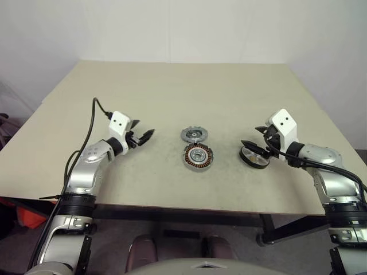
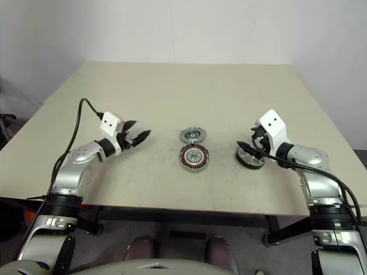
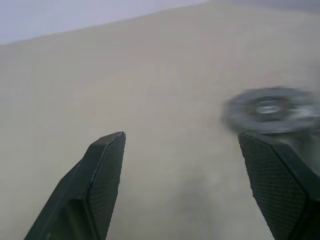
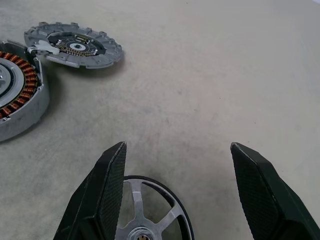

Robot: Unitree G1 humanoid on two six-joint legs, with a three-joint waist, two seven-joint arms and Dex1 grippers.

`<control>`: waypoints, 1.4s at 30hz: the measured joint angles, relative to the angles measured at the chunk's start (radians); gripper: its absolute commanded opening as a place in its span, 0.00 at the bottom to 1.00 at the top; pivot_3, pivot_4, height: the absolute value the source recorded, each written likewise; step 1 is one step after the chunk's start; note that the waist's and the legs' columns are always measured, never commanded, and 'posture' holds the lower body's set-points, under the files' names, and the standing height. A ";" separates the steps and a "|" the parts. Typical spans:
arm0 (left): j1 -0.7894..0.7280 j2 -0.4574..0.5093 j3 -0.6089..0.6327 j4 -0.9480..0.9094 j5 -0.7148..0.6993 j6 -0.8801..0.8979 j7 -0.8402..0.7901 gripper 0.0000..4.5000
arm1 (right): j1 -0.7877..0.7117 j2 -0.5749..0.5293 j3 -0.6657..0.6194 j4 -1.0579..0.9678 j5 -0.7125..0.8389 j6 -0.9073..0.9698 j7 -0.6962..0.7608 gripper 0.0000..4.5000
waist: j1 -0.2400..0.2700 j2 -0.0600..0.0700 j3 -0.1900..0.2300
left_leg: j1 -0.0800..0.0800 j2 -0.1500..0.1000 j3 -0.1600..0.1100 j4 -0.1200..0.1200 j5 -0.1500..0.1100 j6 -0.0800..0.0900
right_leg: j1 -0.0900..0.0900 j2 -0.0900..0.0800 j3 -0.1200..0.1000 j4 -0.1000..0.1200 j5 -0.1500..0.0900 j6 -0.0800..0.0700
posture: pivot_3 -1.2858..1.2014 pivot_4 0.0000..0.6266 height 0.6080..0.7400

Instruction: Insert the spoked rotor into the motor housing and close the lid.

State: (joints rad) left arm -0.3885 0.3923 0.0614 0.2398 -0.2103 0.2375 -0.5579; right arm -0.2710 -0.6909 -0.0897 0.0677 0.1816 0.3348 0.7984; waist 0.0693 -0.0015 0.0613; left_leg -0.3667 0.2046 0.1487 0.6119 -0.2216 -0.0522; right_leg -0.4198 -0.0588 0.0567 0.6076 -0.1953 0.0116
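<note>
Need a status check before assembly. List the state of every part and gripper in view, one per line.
motor housing: open, windings exposed, no rotor inside.
lid: swung open, lying flat behind the housing, joined at its rim.
spoked rotor: on the table, not gripped.
left gripper: open, empty.
right gripper: open, over the rotor.

The table (image 1: 172, 91) looks smooth and matt. The cup (image 1: 198, 157) is dull grey metal with shiny copper wire (in a ring). The wheel (image 4: 150, 215) has bright metal spokes. The fingers (image 4: 107, 195) have bumpy black pads.
</note>
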 measured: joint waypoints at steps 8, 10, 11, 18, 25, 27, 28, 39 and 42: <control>0.002 -0.032 0.011 0.028 0.037 0.088 0.127 0.84 | -0.025 0.014 0.017 0.020 -0.004 -0.008 -0.008 0.83 | 0.004 0.000 0.000 | -0.001 0.000 -0.001 0.000 0.000 0.000 | 0.000 0.000 -0.001 0.000 0.000 0.000 | 0.52 0.00 1.00; 0.000 -0.041 0.021 0.034 0.037 0.111 0.160 0.84 | -0.025 0.015 0.018 0.031 -0.005 -0.011 -0.010 0.83 | 0.004 0.000 0.000 | -0.001 0.000 -0.001 0.000 0.000 0.000 | 0.000 0.000 -0.001 0.000 0.000 0.000 | 0.52 0.00 1.00; -0.005 -0.047 0.028 0.041 0.037 0.124 0.181 0.84 | -0.025 0.018 0.018 0.037 -0.006 -0.013 -0.013 0.83 | 0.003 0.000 0.000 | -0.001 0.000 -0.001 0.000 0.000 0.000 | 0.000 0.000 -0.001 0.000 0.000 0.000 | 0.52 0.00 1.00; -0.079 -0.051 0.075 0.125 0.069 0.151 0.333 0.84 | -0.024 0.031 0.026 0.038 -0.012 -0.021 -0.027 0.83 | 0.003 0.000 0.000 | -0.001 0.000 -0.001 0.000 0.001 0.000 | 0.000 0.000 -0.001 0.000 0.000 0.000 | 0.52 0.00 1.00; -0.130 -0.057 0.060 0.208 0.122 0.153 0.405 0.84 | -0.020 0.045 0.026 0.038 -0.013 -0.023 -0.053 0.83 | 0.005 0.000 0.000 | -0.002 0.000 -0.001 0.000 0.002 -0.003 | 0.000 0.000 -0.001 -0.001 0.000 0.000 | 0.52 0.00 1.00; -0.135 -0.071 0.050 0.218 0.125 0.153 0.400 0.84 | -0.018 0.047 0.026 0.038 -0.013 -0.023 -0.058 0.83 | 0.006 0.000 0.000 | -0.002 0.000 -0.001 0.000 0.002 -0.003 | 0.000 0.000 -0.001 -0.001 0.000 0.000 | 0.52 0.00 1.00; -0.137 -0.079 0.044 0.220 0.125 0.152 0.393 0.84 | -0.017 0.047 0.026 0.038 -0.013 -0.023 -0.059 0.83 | 0.007 0.000 0.000 | -0.002 0.000 -0.001 0.000 0.002 -0.003 | 0.000 0.000 -0.001 -0.001 0.000 0.000 | 0.52 0.00 1.00; -0.149 -0.112 0.015 0.236 0.133 0.153 0.367 0.84 | 0.007 0.047 0.024 0.038 -0.013 -0.023 -0.069 0.83 | 0.008 0.000 0.000 | -0.002 0.000 -0.001 0.000 0.003 -0.003 | 0.000 0.000 -0.002 -0.001 0.000 0.000 | 0.52 0.00 1.00; -0.149 -0.111 0.016 0.236 0.136 0.153 0.367 0.84 | 0.006 0.047 0.024 0.038 -0.013 -0.023 -0.073 0.83 | 0.008 0.000 0.000 | -0.002 0.000 -0.001 0.000 0.003 -0.003 | 0.000 0.000 -0.002 -0.001 0.000 0.000 | 0.52 0.00 1.00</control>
State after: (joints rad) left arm -0.5374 0.2816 0.0773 0.4762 -0.0742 0.3904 -0.1907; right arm -0.2646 -0.6444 -0.0655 0.1053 0.1685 0.3119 0.7254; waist 0.0776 -0.0017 0.0613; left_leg -0.3685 0.2045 0.1474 0.6119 -0.2191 -0.0556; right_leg -0.4199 -0.0592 0.0551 0.6069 -0.1953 0.0113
